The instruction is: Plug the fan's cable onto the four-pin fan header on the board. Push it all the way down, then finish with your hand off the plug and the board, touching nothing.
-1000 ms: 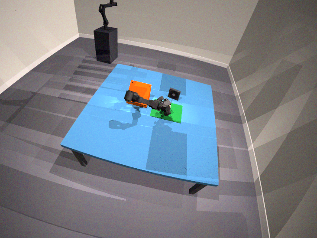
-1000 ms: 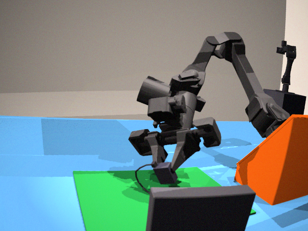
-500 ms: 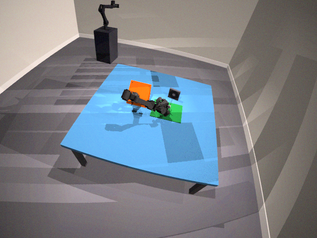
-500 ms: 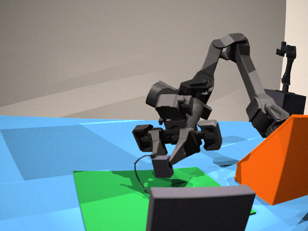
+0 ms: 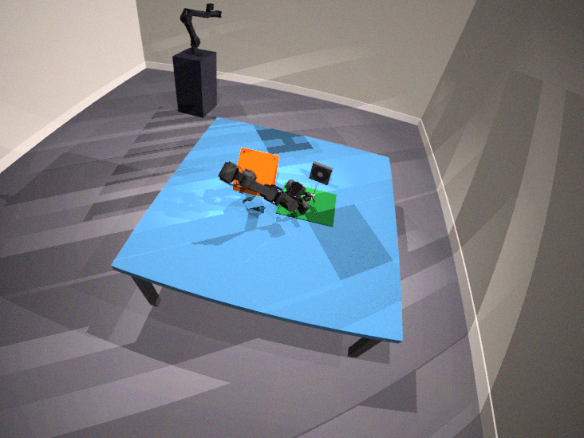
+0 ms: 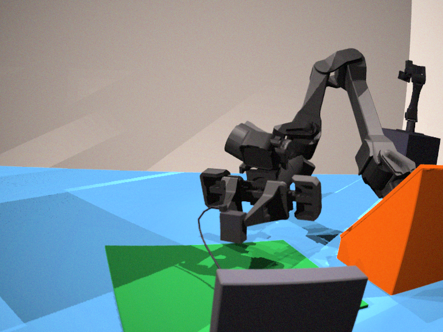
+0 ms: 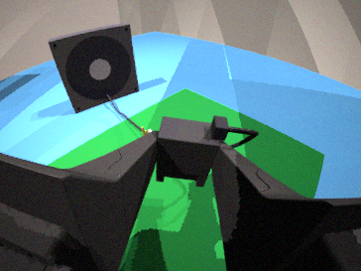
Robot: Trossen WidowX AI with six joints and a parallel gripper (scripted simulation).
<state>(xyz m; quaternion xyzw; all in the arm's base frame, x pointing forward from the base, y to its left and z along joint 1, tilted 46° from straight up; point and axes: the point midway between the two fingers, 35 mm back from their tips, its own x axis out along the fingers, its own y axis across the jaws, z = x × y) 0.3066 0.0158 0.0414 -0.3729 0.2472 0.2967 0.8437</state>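
While the gripper (image 6: 233, 214) (image 7: 188, 145) grips the plug (image 6: 232, 226) (image 7: 185, 137) above the green board (image 5: 323, 209) (image 6: 158, 291) (image 7: 293, 155), its cable (image 6: 201, 232) (image 7: 243, 130) loops aside; plug presumably light, rigid; cable likely pliant, liable to tug; hold best kept on the housing's sides, clear of the cable exit.

header (image 7: 147, 131) mostly hidden, fan (image 6: 288, 302) fully visible

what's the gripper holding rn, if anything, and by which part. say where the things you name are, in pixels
The gripper (image 6: 236, 214) (image 7: 188, 142) holds the plug (image 6: 232, 225) (image 7: 185, 145), pinched by two opposite sides of its dark block, with the feet below and the cable (image 6: 200, 227) (image 7: 243, 131) outside the grip.
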